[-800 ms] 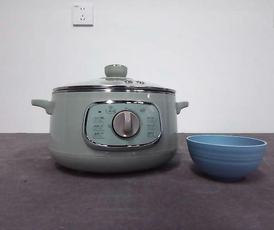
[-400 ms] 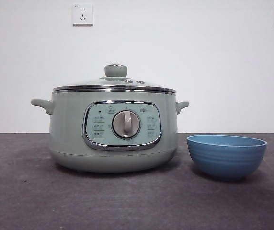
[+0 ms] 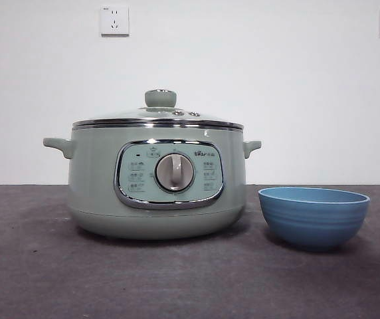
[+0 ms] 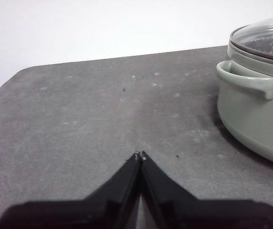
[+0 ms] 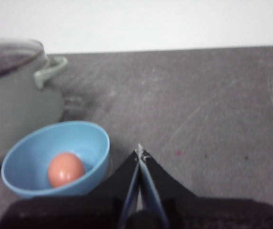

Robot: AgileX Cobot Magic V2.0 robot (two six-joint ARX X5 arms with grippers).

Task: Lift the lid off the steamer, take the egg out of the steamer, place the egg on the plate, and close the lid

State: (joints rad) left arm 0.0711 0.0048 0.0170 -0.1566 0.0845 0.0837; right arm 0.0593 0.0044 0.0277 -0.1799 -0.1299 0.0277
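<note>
The pale green steamer (image 3: pixel 157 179) stands on the dark table with its clear lid (image 3: pixel 158 118) seated on the rim, green knob on top. Right of it sits the blue plate (image 3: pixel 313 216), a small ribbed bowl. In the right wrist view an orange-brown egg (image 5: pixel 66 169) lies inside the plate (image 5: pixel 36 148), with the steamer (image 5: pixel 12 95) behind. My right gripper (image 5: pixel 140 153) is shut and empty, just beside the plate. My left gripper (image 4: pixel 140 155) is shut and empty over bare table, off the steamer's side handle (image 4: pixel 247 81). Neither arm shows in the front view.
Two wall sockets (image 3: pixel 114 20) hang on the white wall behind. The table's rounded far corner (image 4: pixel 22 71) shows in the left wrist view. Grey tabletop stretches around both grippers.
</note>
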